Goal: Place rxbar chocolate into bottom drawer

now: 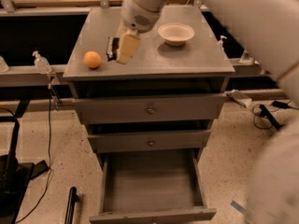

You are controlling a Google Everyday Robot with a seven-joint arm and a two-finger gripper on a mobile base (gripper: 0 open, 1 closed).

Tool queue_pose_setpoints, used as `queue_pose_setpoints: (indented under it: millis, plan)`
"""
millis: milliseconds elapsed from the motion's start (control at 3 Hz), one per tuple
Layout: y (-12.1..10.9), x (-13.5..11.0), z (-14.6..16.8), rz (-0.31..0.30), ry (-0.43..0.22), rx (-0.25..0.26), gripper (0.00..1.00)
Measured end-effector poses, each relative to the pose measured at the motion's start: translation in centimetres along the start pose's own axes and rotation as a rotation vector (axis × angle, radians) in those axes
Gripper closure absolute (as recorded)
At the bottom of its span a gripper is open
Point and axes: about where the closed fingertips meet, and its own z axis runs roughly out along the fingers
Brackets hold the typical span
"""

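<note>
We see the gripper (pixel 125 49) above the left of the table (pixel 187 59), seemingly clenched on the chocolate bar (pixel 111 48), which stands on end at its left side, with the open bottom drawer (pixel 149 183) well below, nearer us.

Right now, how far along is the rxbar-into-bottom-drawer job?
Done: the bottom drawer is pulled open. In hand: the gripper is raised above the cabinet top with the rxbar chocolate, between the orange and the white bowl; the bar seems to be held. Left: carry the bar over the drawer, release it inside.
</note>
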Motion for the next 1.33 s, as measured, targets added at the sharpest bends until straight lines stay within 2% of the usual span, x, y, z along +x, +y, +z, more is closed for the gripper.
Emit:
queue_pose_setpoints:
  millis: [333, 667, 1000, 1333]
  plan:
    - [2.9, 2.1, -2.9, 0.022, -0.067, 0.09, 1.0]
    - [3.3, 4.3, -2.9, 0.053, -0.06, 0.112, 1.0]
    - [4.8, 2.9, -1.3, 0.03, -0.119, 0.079, 1.0]
    - [11.1, 2.8, 2.9, 0.032, -0.311, 0.062, 1.0]
